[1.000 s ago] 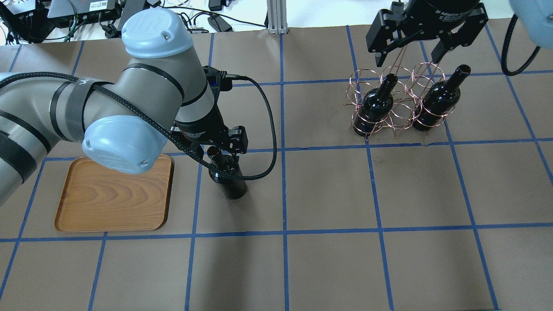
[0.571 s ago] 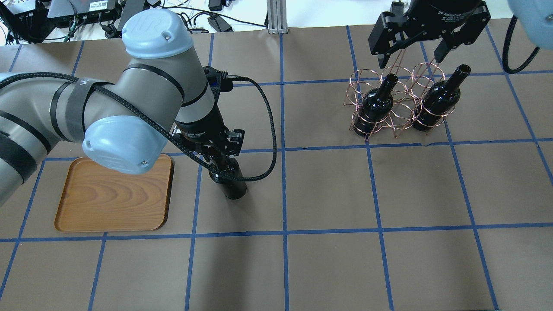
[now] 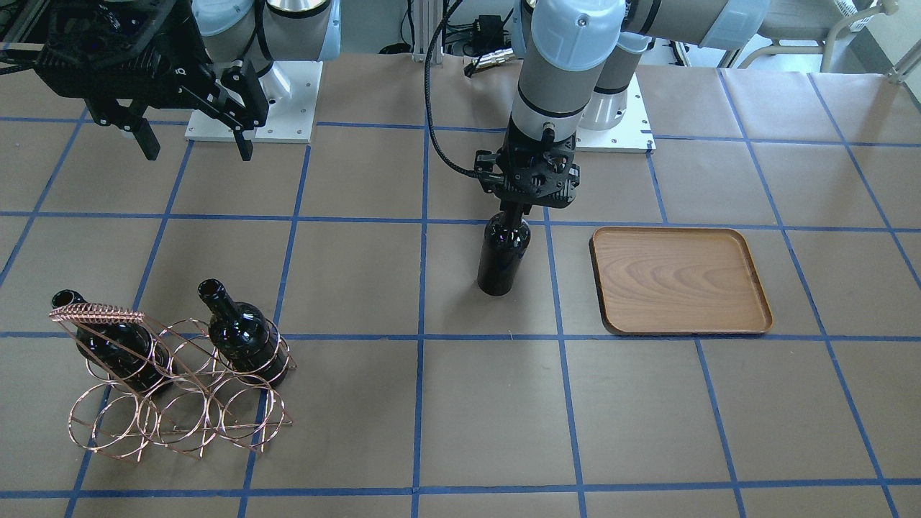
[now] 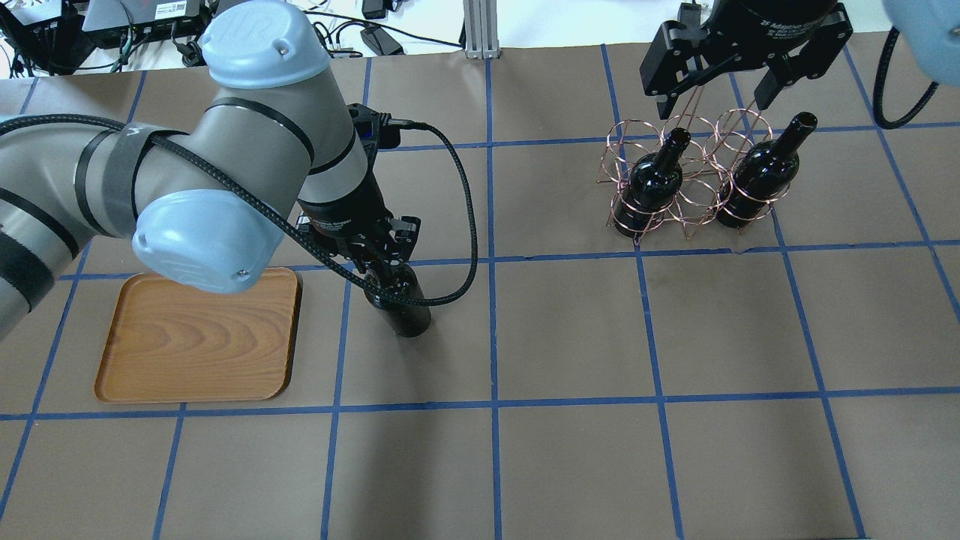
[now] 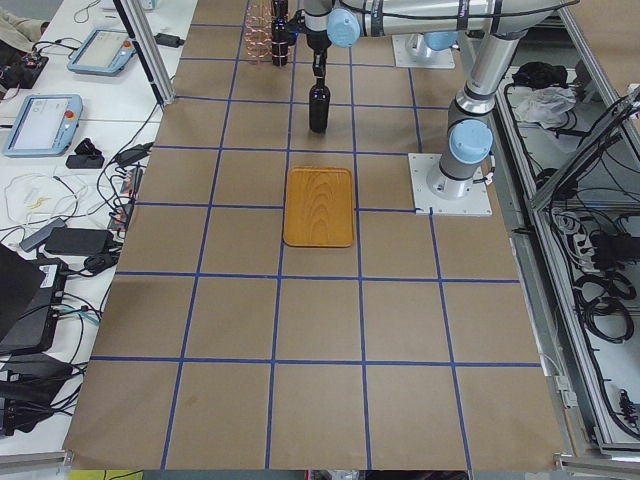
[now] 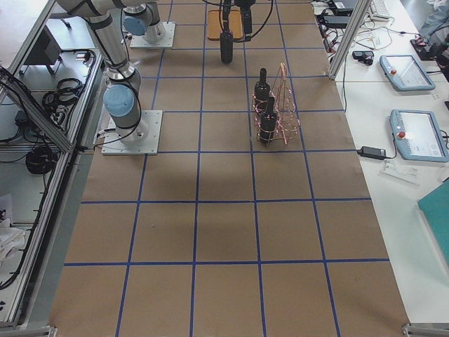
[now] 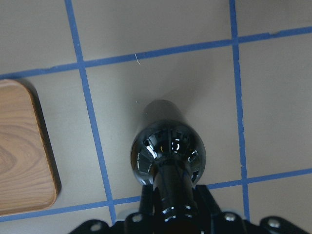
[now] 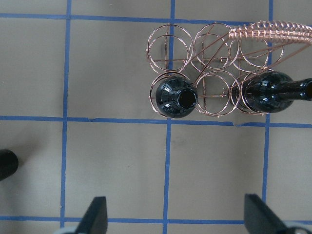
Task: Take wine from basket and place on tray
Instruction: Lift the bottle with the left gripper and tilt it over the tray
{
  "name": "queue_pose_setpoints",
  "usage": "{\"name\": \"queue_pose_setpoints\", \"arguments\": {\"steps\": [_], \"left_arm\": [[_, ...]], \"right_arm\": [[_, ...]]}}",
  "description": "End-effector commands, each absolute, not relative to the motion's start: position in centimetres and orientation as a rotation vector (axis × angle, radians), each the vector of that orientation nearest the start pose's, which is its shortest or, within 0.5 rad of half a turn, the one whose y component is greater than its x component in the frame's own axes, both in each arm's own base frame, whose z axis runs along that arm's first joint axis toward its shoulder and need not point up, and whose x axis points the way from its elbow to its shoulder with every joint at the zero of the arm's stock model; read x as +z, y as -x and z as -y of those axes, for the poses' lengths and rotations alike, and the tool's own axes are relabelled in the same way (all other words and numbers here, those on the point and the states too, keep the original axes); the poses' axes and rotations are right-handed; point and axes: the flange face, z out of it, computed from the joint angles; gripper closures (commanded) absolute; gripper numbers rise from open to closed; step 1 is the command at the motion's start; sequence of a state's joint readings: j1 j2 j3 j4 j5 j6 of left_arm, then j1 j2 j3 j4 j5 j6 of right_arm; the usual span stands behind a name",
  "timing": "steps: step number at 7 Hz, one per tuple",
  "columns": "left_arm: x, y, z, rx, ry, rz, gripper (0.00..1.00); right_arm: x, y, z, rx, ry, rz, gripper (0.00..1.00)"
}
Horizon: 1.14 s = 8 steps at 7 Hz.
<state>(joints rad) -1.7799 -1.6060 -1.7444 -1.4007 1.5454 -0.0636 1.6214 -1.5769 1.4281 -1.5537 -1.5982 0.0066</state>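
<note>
Black glass first. Front-facing view: the wine (image 3: 504, 253) is upright (long axis vertical) about the middle of the bench (image 3: 489, 424), nearer the robot's edge, with its neck clamped in the left gripper (image 3: 515, 208). The tray (image 3: 680, 282) lies just beside it toward the left end, not touching, with nothing on it. The basket (image 3: 180, 403) sits toward the right end by the operators' edge, with two other bottles (image 3: 241, 337) in its outer loops.

Overhead: the tray is straight off the bottle's left-end side, so I'd judge the carry a short sideways shift with the bottle kept vertical. The right gripper (image 4: 712, 105) hangs over the basket, fingers spread, holding nothing. It is well apart from the tray, so the left arm is the near one.

Side views: too small to judge the jaws. The bottle is between basket and tray along the bench.

Left wrist: looking down the neck, jaws closed round it, tray corner on the left-end side. Can't tell if the base is off the bench.

Right wrist: fingers spread wide, basket beyond them.
</note>
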Motion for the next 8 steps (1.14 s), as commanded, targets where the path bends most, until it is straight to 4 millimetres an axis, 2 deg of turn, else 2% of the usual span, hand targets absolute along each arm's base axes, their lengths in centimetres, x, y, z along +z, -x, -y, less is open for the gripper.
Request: {"name": "queue_pose_setpoints", "arguments": {"steps": [1, 2, 4, 5, 6, 7, 8], "left_arm": [[45.1, 18.5, 48.2, 0.037, -0.287, -3.102, 1.00], [47.0, 13.4, 49.4, 0.022, -0.270, -3.068, 1.00], [47.2, 2.6, 50.6, 0.047, -0.271, -3.058, 1.00], [46.4, -1.8, 50.5, 0.075, -0.305, -3.067, 1.00], [45.2, -5.1, 49.6, 0.104, -0.266, -3.084, 1.00], [44.3, -6.3, 48.3, 0.131, -0.230, -3.095, 1.00], [44.1, -5.9, 47.0, 0.133, -0.222, -3.097, 1.00]], "right_arm": [[56.0, -15.6, 49.0, -0.207, 0.067, -3.158, 0.00], [56.0, -15.6, 49.0, -0.207, 0.067, -3.158, 0.00], [56.0, -15.6, 48.9, -0.203, 0.070, -3.158, 0.00], [56.0, -15.6, 48.9, -0.202, 0.070, -3.157, 0.00], [56.0, -15.6, 48.9, -0.202, 0.070, -3.157, 0.00], [56.0, -15.6, 48.9, -0.202, 0.070, -3.157, 0.00], [56.0, -15.6, 48.9, -0.202, 0.070, -3.157, 0.00]]}}
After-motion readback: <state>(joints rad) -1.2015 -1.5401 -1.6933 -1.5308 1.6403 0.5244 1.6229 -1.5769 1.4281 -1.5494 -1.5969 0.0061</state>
